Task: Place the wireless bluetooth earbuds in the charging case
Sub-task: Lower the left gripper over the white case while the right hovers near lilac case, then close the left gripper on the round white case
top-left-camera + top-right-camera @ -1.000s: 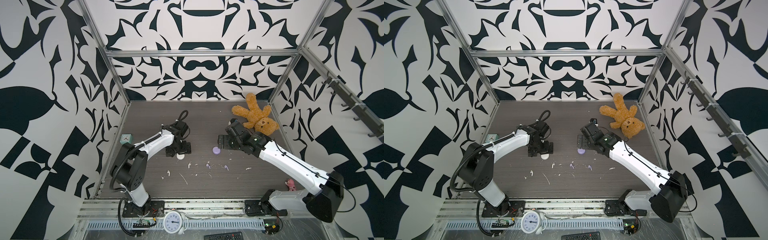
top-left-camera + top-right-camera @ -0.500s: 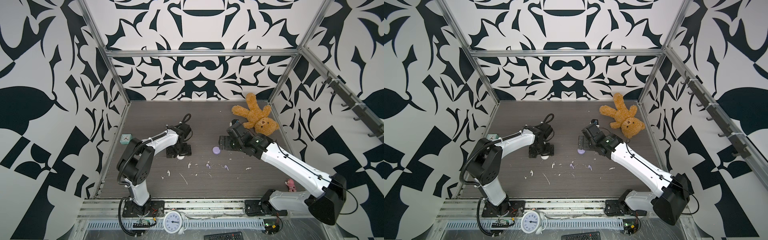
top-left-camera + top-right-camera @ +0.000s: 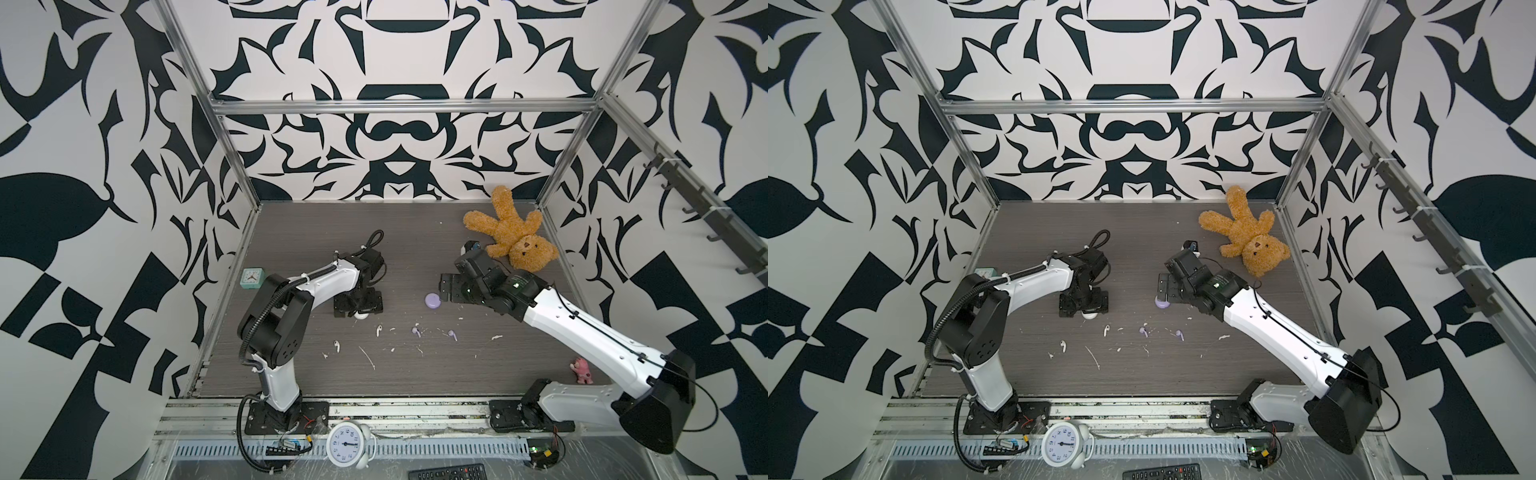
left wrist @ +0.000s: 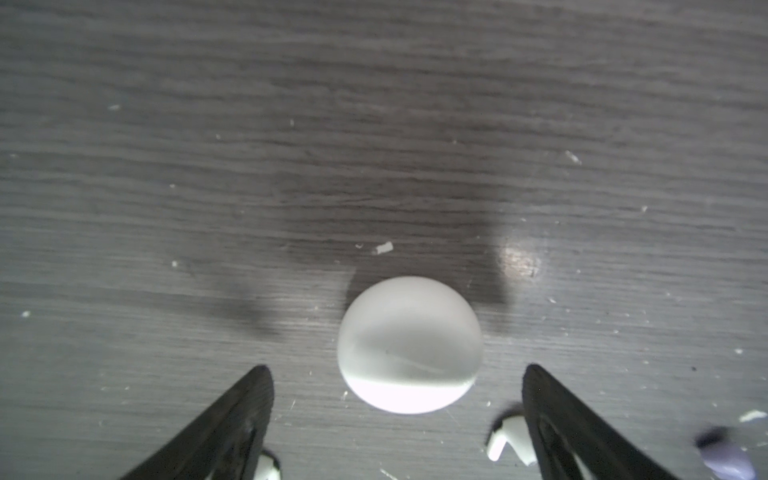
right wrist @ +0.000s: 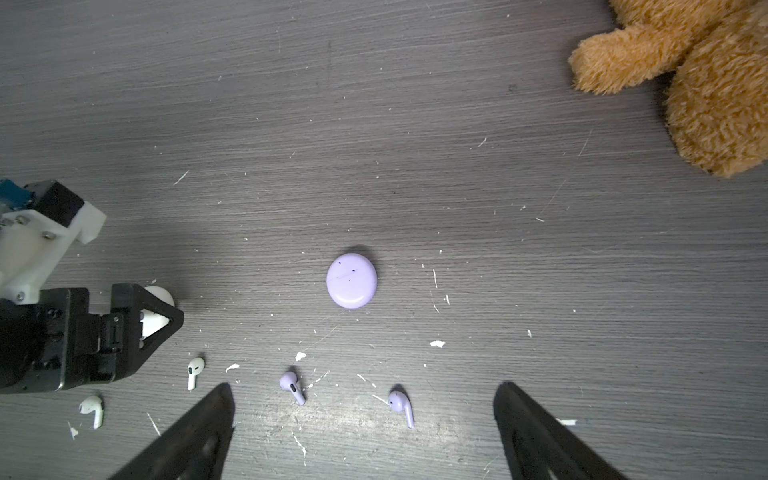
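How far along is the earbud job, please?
Nothing done: both white earbuds and both purple earbuds lie loose on the table; the white case and purple case look shut. In hand, nothing: the left end effector is open at the white case, the right end effector open near the purple one. All insertions remain.

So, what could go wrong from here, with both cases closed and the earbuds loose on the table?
1. The white case is smooth and domed; it might slip out when the open left gripper closes on it.
2. A white earbud lies beside one of its fingers and could be knocked away.
3. White scraps lie nearby and might be mistaken for earbuds.
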`<state>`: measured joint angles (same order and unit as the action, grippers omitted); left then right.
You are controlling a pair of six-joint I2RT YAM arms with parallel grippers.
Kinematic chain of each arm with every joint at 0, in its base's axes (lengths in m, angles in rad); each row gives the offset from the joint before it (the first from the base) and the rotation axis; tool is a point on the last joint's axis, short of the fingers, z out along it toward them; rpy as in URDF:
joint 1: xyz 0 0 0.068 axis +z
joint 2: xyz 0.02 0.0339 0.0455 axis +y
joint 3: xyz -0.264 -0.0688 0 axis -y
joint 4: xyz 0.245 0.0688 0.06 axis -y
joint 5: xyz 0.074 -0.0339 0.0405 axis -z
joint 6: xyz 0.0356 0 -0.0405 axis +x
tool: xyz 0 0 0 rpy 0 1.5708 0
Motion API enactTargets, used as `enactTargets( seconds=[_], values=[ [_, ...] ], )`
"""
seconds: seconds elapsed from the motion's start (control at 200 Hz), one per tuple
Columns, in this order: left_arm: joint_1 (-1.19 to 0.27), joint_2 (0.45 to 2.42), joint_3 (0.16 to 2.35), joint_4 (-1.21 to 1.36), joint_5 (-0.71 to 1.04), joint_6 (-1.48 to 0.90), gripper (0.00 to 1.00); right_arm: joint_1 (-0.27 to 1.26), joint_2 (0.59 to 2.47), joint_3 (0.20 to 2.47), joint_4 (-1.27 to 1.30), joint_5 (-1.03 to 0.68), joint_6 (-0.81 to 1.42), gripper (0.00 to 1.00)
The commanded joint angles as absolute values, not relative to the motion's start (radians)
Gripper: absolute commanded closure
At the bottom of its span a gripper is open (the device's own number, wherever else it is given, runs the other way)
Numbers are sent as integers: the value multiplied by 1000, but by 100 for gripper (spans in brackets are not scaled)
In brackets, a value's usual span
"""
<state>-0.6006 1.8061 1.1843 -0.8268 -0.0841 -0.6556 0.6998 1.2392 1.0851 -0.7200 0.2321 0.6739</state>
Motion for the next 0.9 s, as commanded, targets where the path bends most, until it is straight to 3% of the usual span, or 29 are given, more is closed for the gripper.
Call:
enactTargets(
  seconds=[0.0,0.53,0.895],
  values=[
    [-604,1822,1173,-851,-101,-673,4,698,1210,1079,-710,256,678,1],
    [-604,1836,1175,-846,-132,-667,4,698,1192,1059,-712,254,699,1],
    [-604,1849,1174,-840,-153,-665,11,698,1189,1051,-702,239,707,1]
  ],
)
